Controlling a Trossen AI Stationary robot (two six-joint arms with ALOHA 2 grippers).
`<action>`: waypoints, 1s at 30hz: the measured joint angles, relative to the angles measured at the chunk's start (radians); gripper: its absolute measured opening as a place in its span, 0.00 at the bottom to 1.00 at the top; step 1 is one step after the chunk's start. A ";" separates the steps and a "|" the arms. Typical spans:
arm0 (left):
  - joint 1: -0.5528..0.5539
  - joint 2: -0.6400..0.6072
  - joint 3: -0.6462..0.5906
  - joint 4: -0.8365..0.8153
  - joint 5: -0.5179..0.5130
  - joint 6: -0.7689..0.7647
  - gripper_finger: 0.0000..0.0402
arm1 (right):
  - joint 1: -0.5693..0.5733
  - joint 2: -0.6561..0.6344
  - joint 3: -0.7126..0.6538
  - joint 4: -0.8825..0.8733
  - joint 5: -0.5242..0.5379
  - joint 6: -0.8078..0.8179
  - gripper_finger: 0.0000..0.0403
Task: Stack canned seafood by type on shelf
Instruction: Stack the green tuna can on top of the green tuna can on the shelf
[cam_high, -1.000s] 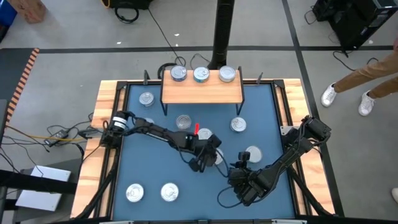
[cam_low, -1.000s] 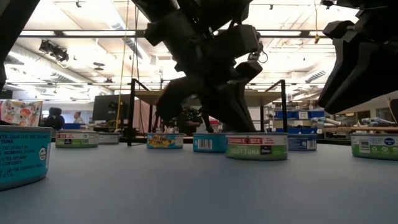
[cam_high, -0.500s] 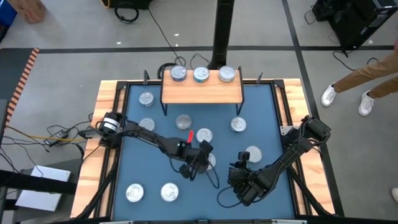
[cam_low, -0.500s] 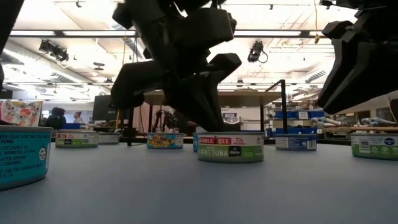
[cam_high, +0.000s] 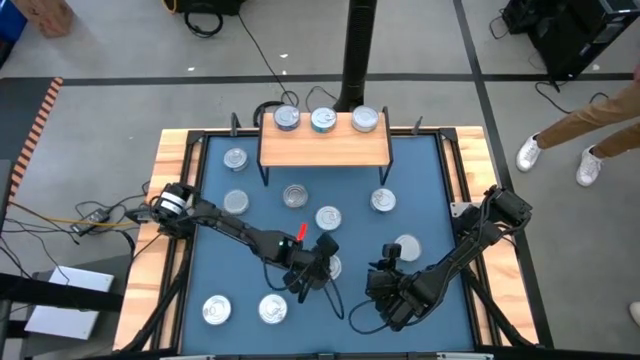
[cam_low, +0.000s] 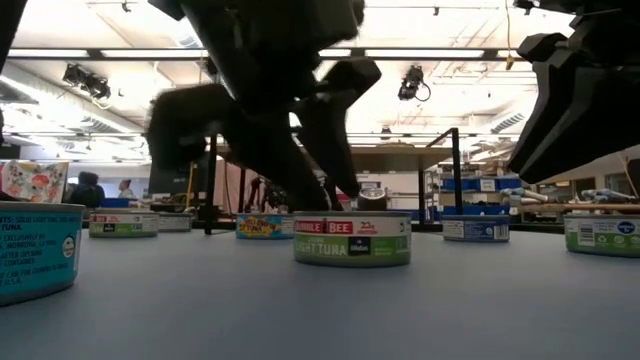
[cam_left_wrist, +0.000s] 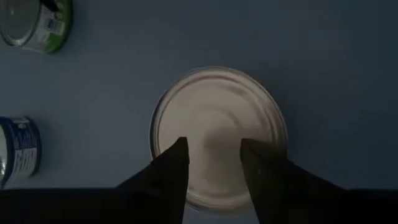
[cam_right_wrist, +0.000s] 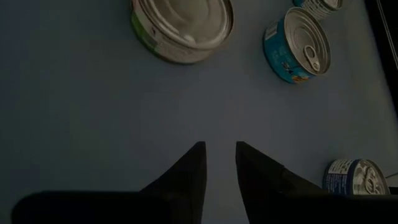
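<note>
tins (cam_high: 328, 217): shiny silver metal tops, smooth paper labels | shelf (cam_high: 324, 148): light wood, smooth, thin black metal legs | mat (cam_high: 420, 200): blue, matt, smooth | mat edges (cam_high: 176, 160): pale wood | left gripper (cam_left_wrist: 212, 158): dark, matt fingers (cam_left_wrist: 171, 168)

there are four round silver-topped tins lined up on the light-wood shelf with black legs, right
Not four. The high view shows three round silver-topped tins lined up on the light-wood shelf with black legs; the rest of the tins lie on the blue mat below.
</note>
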 joint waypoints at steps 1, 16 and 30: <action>-0.003 -0.007 0.000 -0.008 0.002 -0.008 0.38 | -0.001 0.000 0.000 0.000 0.000 -0.003 0.24; -0.024 -0.031 -0.073 0.032 0.045 -0.069 0.38 | -0.002 0.000 0.000 0.015 0.010 -0.015 0.24; -0.039 -0.098 -0.078 -0.015 0.047 -0.020 0.38 | -0.009 0.000 0.000 0.017 0.011 -0.024 0.23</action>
